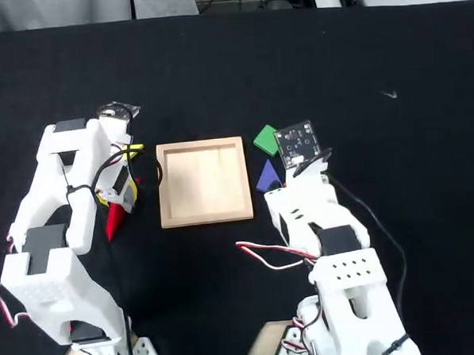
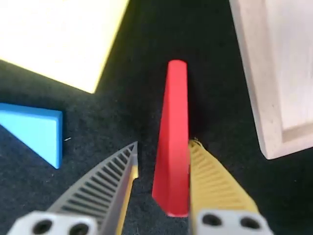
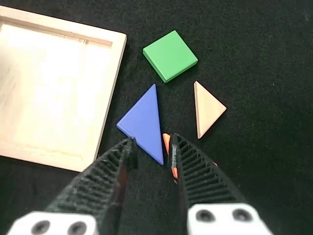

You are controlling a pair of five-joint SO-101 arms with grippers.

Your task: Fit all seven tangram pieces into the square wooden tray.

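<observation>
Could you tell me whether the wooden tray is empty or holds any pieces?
Empty: the tray shows bare wood inside; the green square lies outside it.

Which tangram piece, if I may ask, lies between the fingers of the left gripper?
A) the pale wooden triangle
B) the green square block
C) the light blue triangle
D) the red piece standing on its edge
D: in the left wrist view the red piece standing on its edge sits inside the open left gripper, against one finger and with a gap to the other.
</observation>
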